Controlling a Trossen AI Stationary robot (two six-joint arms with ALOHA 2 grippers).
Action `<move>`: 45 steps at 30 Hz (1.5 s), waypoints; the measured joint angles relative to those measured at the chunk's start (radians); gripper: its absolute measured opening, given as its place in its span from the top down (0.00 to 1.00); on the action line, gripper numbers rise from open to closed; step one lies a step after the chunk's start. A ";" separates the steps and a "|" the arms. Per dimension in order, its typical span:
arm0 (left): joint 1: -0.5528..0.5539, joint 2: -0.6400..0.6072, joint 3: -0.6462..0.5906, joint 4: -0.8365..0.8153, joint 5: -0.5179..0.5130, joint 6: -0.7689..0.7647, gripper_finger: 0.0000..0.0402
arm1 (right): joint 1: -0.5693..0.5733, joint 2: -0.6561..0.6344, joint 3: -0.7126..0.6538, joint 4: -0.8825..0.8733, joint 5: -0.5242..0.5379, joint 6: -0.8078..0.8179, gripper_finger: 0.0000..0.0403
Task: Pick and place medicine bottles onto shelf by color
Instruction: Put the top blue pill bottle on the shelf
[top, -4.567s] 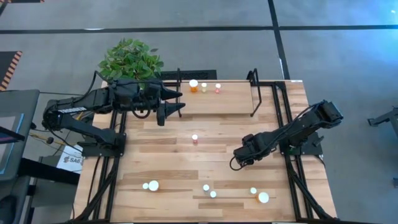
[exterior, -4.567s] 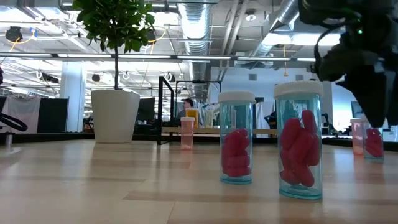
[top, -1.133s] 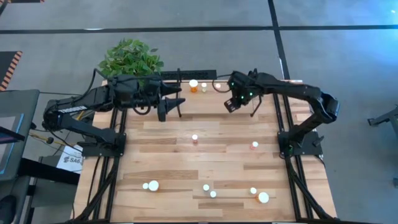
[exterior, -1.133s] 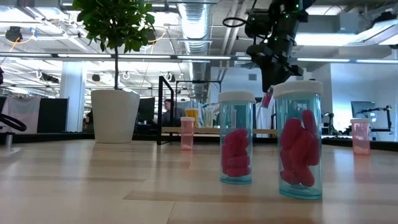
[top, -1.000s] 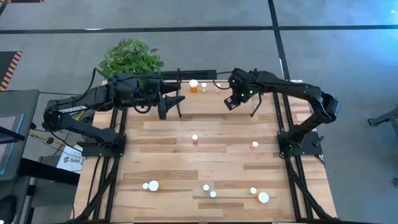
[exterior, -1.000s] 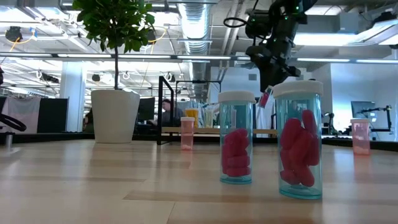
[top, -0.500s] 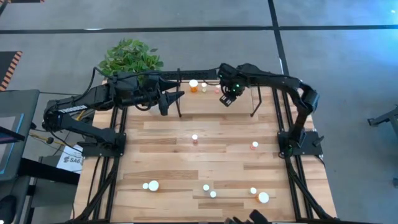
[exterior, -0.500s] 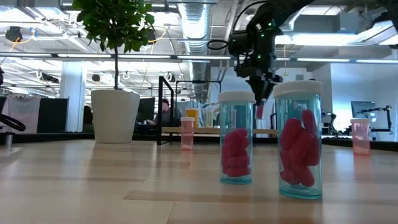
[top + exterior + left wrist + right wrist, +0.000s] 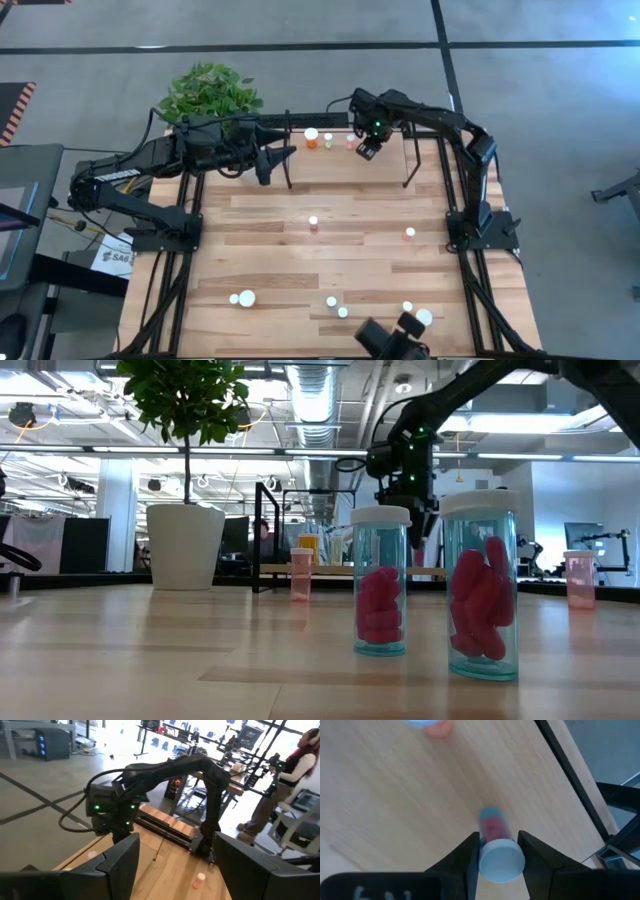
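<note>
Left gripper [image 9: 283, 160]: hanging over the shelf's left end beside the plant [image 9: 210, 92]; its fingers [image 9: 120, 862] are standing wide apart, gripping nothing.

Shelf [image 9: 330, 165]: lying along the table's far edge, carrying three bottles [image 9: 312, 137] near its back.

Held bottle [image 9: 496, 842]: showing a clear body with red pills inside and a round white cap; it is sitting between the right gripper's fingers, long axis running from the cap near the camera down toward the shelf board.

Right gripper [image 9: 366, 148]: reaching over the shelf just right of the three bottles, fingers [image 9: 470, 851] pressing both sides of the cap.

Table [image 9: 260, 270]: bearing other white-capped bottles [image 9: 410, 233] at its middle and near edge.
</note>
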 joint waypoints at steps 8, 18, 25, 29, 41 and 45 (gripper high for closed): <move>0.000 0.000 0.000 0.000 -0.057 -0.005 0.41 | -0.008 -0.001 0.028 0.024 0.023 -0.028 0.65; 0.000 0.000 0.000 0.000 -0.058 -0.012 0.41 | -0.012 0.003 0.036 0.036 0.022 -0.047 0.65; 0.000 0.000 0.000 0.000 -0.058 -0.016 0.41 | -0.008 0.003 0.034 0.036 0.019 -0.108 0.65; 0.000 0.000 0.000 0.000 -0.058 -0.017 0.41 | -0.008 0.003 0.034 0.057 0.018 -0.117 0.65; 0.000 0.000 0.000 0.000 -0.058 -0.026 0.41 | -0.002 0.004 0.034 0.053 -0.027 -0.242 0.65; 0.000 0.000 0.000 0.000 -0.058 -0.026 0.41 | -0.002 0.004 0.033 0.056 -0.052 -0.265 0.65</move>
